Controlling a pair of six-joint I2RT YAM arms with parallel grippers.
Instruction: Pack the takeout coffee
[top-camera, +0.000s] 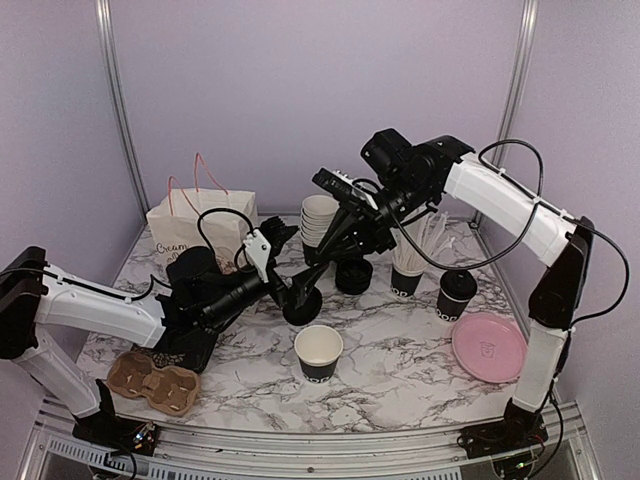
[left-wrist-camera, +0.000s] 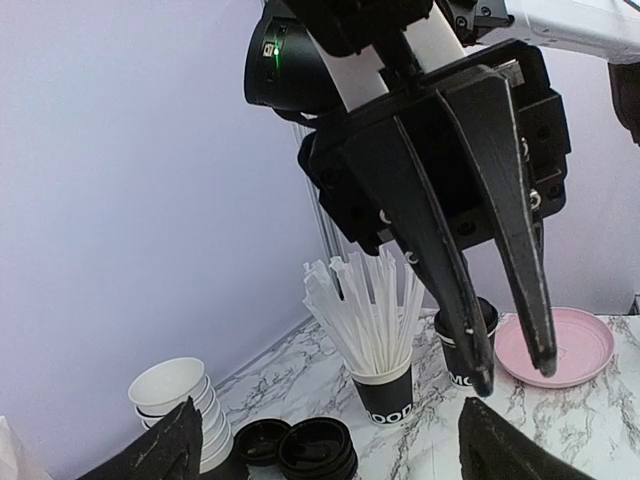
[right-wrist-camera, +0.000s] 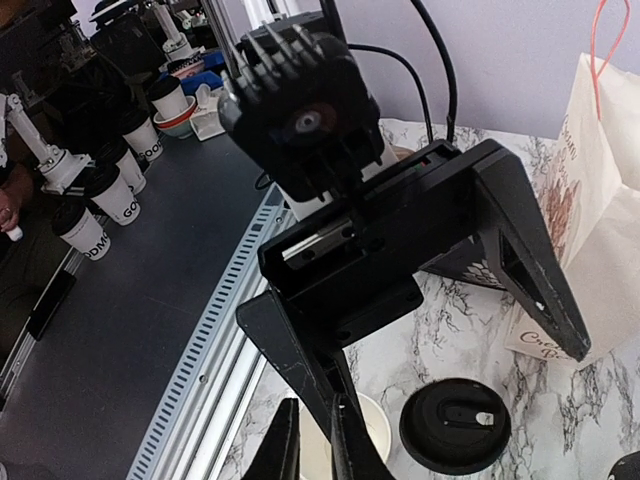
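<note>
A lidded takeout coffee (top-camera: 456, 294) stands at the right, partly behind a finger in the left wrist view (left-wrist-camera: 486, 322). An open black cup (top-camera: 318, 352) stands lidless near the front, its white inside showing in the right wrist view (right-wrist-camera: 378, 428). A loose black lid (top-camera: 302, 305) lies flat on the marble (right-wrist-camera: 455, 425). My left gripper (top-camera: 292, 288) points sideways, open and empty, high above that lid. My right gripper (top-camera: 315, 262) points mostly sideways, slanting down, right beside it, shut on nothing, fingertips (right-wrist-camera: 345, 445) over the open cup. The two grippers face each other closely.
A straw-filled cup (top-camera: 406, 275), a stack of lids (top-camera: 353, 275) and a stack of white-lined cups (top-camera: 318, 220) stand at the back. A paper bag (top-camera: 200, 225) is back left, a cardboard cup carrier (top-camera: 153, 381) front left, a pink plate (top-camera: 488, 347) right.
</note>
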